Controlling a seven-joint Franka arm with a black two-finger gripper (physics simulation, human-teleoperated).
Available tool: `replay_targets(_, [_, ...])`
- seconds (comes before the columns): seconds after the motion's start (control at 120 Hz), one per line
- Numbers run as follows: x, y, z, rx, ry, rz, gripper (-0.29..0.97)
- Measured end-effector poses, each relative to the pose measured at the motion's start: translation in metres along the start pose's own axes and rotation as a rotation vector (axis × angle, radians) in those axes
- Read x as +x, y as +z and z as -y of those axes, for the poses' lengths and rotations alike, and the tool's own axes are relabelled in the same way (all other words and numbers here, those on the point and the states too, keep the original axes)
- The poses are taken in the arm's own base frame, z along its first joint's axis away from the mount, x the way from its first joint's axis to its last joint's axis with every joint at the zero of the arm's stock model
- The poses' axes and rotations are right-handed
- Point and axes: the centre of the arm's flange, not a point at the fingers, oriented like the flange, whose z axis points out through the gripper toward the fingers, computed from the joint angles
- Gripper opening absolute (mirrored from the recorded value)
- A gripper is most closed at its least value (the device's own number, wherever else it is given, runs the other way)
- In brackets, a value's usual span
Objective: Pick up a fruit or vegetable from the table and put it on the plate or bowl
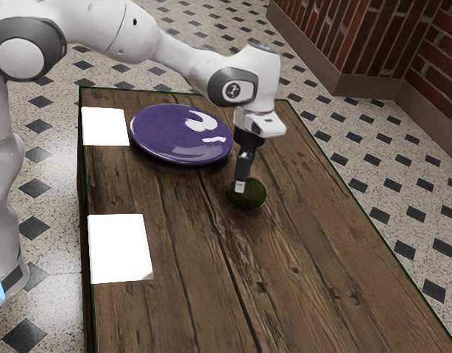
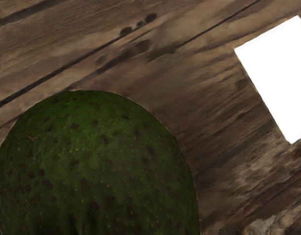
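Along the exterior view's left edge of the tabletop (image 1: 285,279) lie two flat shapes: a far white rectangle (image 1: 104,126) and a near white rectangle (image 1: 119,248), each just inside the rim, with bare planks between them. Just beside the far one sits the plate (image 1: 178,132), a shallow round dish, glossy purple with white glints. Further toward the right the gripper (image 1: 242,188) points straight down onto the avocado (image 1: 252,195), which rests on the wood near the plate but apart from it. Whether the fingers are spread or pinching it we cannot tell. In the wrist view the avocado (image 2: 96,166) bulges just under the hand, dark green, domed, its skin pebbled with darker specks.

Toward the exterior view's right and toward the camera we see open planks running to the tabletop's long edge. The wood is dark, rough-grained, seamed lengthwise and knotted. Beyond the edge lies pale speckled floor (image 1: 403,169) with black diamonds, and a red brick wall (image 1: 403,37) stands at the upper right.
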Motion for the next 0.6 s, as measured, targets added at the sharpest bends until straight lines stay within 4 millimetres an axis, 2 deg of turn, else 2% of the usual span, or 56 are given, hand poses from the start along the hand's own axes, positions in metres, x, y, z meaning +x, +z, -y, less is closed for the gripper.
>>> replay_targets(0.15, [-0.001,0.018,0.018,-0.007,0.029,0.008,0.68])
replay_targets(0.342, [0.016,0.031,0.005,-0.005,0.12,-0.002,0.68])
replay_targets(0.533, [0.026,0.046,0.014,-0.008,0.144,-0.017,0.67])
replay_targets(0.6, [0.028,0.045,0.015,-0.004,0.153,-0.03,0.59])
